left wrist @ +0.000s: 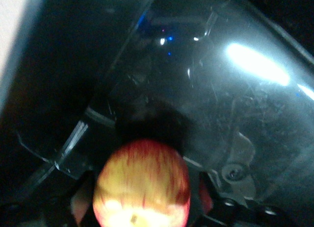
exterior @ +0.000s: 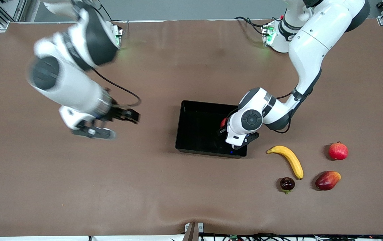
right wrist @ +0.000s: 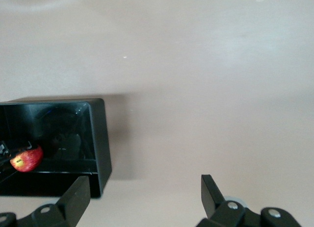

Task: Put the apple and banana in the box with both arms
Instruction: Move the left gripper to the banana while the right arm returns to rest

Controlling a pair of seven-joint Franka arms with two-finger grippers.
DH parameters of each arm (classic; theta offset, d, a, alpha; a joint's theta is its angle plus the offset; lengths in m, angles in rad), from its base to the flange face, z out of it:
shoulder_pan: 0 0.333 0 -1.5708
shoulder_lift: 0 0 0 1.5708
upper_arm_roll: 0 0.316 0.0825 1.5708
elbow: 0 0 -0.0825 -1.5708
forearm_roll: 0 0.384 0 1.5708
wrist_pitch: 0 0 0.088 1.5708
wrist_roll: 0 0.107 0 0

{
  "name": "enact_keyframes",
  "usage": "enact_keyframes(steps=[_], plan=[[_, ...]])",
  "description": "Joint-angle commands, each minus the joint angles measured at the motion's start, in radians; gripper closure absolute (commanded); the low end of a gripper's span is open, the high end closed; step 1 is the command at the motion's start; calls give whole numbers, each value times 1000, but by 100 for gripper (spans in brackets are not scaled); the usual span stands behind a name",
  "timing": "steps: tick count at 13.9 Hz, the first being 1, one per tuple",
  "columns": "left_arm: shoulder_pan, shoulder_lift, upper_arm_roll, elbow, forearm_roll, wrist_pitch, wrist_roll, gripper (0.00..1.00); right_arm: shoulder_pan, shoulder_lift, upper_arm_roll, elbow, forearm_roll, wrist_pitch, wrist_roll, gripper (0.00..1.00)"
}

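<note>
We take the box [exterior: 198, 129] as our landmark; it sits on the brown counter [exterior: 178, 194] about midway between the counter's two ends. The left pincer [exterior: 226, 129] is down inside the box, at the wall toward the left arm's end. The apple [left wrist: 142, 185] sits between its fingers, red with yellow streaks, over the glossy black floor. In the left wrist view the fingers [left wrist: 81, 202] flank the fruit with a small gap on at least one side, so we read this pincer as spread wide, with the apple just beside the pads; we cannot tell whether it touches them. In the right wrist view the apple shows low inside the box.

The right pincer [exterior: 111, 124] hangs over bare counter, well apart from the box toward the right arm's end, its fingers wide apart and holding nothing.

The banana [exterior: 289, 160] lies on the counter outside the box, toward the left arm's end and nearer the front camera than the box. Past the banana from the box lie a round red fruit [exterior: 338, 151], a red-orange mango [exterior: 327, 180] and a small dark fruit [exterior: 287, 184].
</note>
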Motion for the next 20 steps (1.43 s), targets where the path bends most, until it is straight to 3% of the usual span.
enact_keyframes(steps=[1,4,6,10,16,20], plan=[[-5,-127,13,30,46,-142,-11,0,-91,-91,71,-6,-108,-68,-31,0],[24,-220,13,108,34,-265,33,0,-275,-140,180,19,-153,-161,-186,0],[60,-251,11,148,31,-306,79,0,-362,-162,188,17,-158,-169,-286,0],[217,-264,11,129,35,-308,329,0,-490,-178,181,-2,-216,-169,-498,0],[350,-201,17,-23,126,-87,336,4,-564,-277,180,-185,-219,-165,-561,0],[399,-120,19,-43,129,45,261,9,-571,-315,180,-283,-218,-125,-558,0]])
